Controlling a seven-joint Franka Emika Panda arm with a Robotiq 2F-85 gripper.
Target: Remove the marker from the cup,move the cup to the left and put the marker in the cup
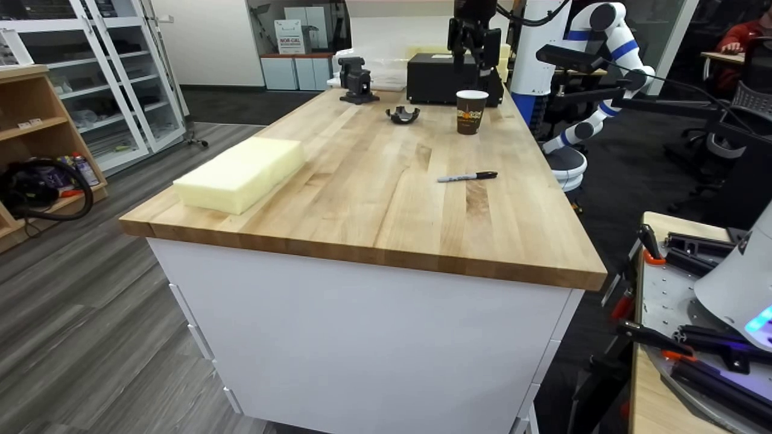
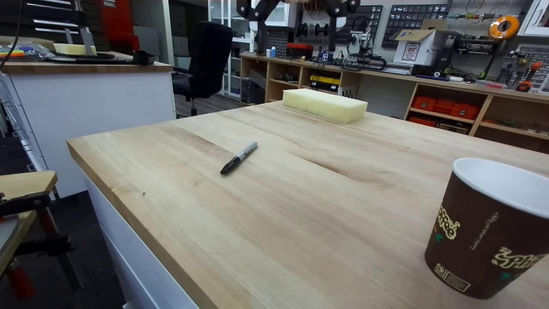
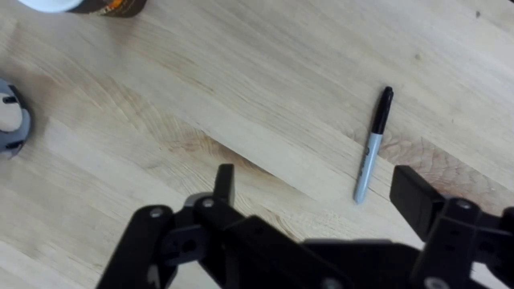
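Hanging above the one wooden worktop [image 1: 362,205], a single black hand [image 3: 315,196] has its two fingers [image 3: 224,182] spread wide apart. Down below, one marker [image 2: 239,158] lies flat on the worktop, grey barrel, black cap, outside the cup [image 1: 470,113] and well apart from it. One cup, I make it: brown with a white rim, standing upright in both exterior views, only part of it reaching into the wrist view's corner. On goes the count: one pale yellow foam block [image 1: 241,172], lying flat near the worktop's edge; one small, dark, curved piece [image 1: 403,118], near the cup; and further along in an exterior view, one black box [image 1: 437,84] beyond the cup, then one dark vise-like device [image 1: 356,81] beyond the curved piece.
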